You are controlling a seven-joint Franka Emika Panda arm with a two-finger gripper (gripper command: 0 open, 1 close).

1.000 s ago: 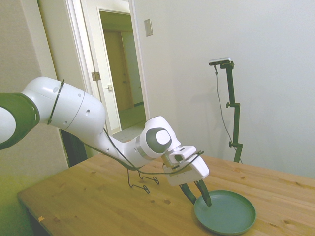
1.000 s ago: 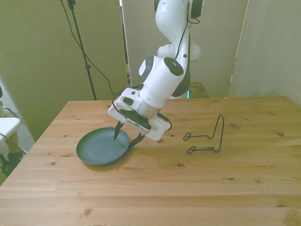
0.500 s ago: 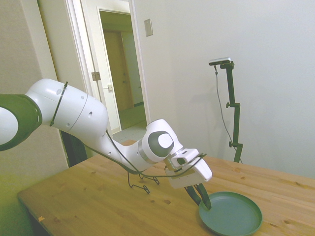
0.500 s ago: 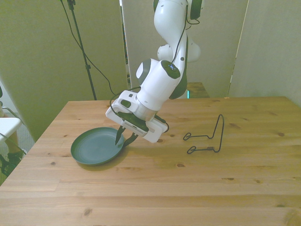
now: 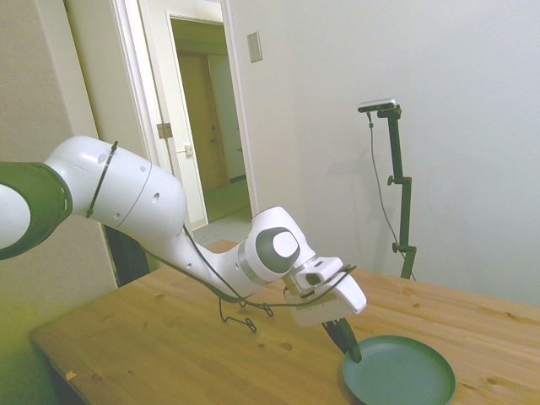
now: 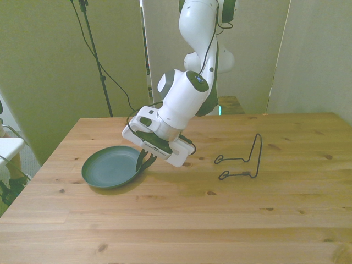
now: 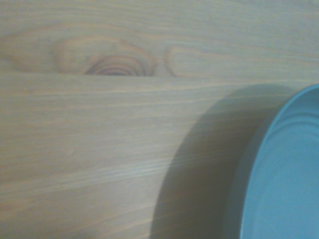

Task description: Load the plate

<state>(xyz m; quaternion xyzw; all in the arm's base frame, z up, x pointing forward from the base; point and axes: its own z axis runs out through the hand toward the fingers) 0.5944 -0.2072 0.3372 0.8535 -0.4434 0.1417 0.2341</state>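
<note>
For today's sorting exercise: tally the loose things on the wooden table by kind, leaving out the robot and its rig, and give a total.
Teal-green plate: 1
Black wire rack: 1
Total: 2

Wooden tabletop (image 6: 181,220), knotted planks. Black wire rack (image 6: 242,162), right of centre in the front view. Open doorway (image 5: 207,126), upper left in the side view.
</note>
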